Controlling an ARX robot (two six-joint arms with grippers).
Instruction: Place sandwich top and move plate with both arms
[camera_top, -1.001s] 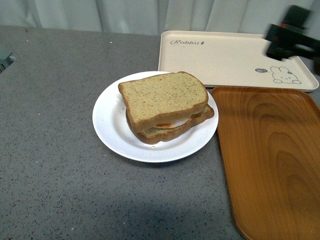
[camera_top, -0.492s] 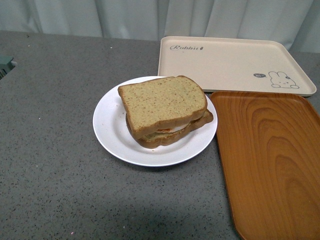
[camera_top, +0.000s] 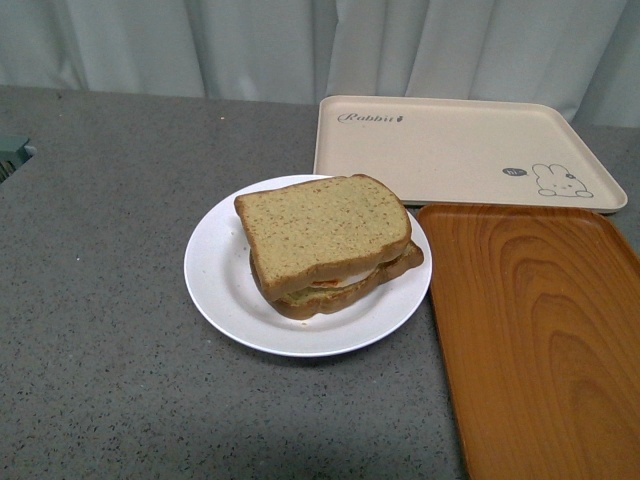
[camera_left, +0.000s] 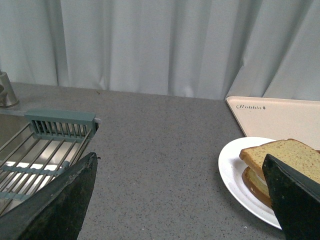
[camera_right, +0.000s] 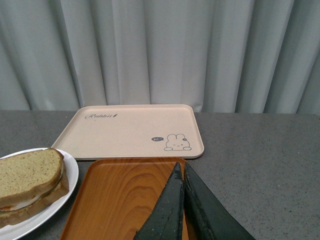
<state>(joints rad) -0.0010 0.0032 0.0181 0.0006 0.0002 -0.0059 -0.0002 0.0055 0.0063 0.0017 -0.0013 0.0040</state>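
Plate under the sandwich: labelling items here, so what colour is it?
The plate is plain white, clearest in the front view.

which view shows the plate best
The front view: the whole plate shows from above, with the sandwich top stacked on it. The left wrist and right wrist views each catch only part of it at the picture's edge.
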